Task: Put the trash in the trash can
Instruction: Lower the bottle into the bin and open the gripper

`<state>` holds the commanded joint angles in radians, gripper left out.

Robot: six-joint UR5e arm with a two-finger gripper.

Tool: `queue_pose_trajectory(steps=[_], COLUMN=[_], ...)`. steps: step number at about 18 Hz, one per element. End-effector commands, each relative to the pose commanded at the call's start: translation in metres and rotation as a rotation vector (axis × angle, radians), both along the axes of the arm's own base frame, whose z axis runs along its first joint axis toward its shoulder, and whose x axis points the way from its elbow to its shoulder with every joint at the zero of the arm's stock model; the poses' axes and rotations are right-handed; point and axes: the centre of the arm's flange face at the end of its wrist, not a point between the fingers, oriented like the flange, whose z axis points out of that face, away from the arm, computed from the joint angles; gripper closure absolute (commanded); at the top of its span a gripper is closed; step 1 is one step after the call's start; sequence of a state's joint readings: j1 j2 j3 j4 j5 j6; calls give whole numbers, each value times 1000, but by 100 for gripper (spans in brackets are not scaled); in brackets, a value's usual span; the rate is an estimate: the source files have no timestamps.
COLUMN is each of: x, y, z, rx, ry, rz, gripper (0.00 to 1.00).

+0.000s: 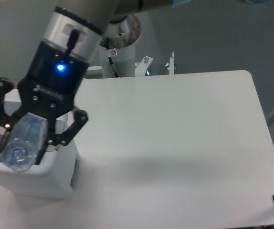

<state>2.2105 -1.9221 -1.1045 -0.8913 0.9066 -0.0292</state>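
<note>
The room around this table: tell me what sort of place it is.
Probably a robotics lab or test cell. A plain white table stands on a bare grey floor, the arm is mounted on a pedestal behind it, and the gripper carries a plastic bottle above a white bin.

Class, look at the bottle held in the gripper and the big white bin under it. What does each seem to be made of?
The clear water bottle: thin see-through plastic, glossy, with a bluish tint. The boxy white trash can: probably moulded plastic, smooth and opaque with rounded edges. The black two-finger gripper holding the bottle looks like matt metal or hard plastic.
</note>
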Motion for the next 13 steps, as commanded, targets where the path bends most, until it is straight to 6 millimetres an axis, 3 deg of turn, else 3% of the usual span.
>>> queue_pose_trajectory(steps=[7,13], x=[20,33], y=[28,31], z=[-35,-58], rx=[-9,-41], ry=[28,35], rz=[-62,-101], gripper=[58,54])
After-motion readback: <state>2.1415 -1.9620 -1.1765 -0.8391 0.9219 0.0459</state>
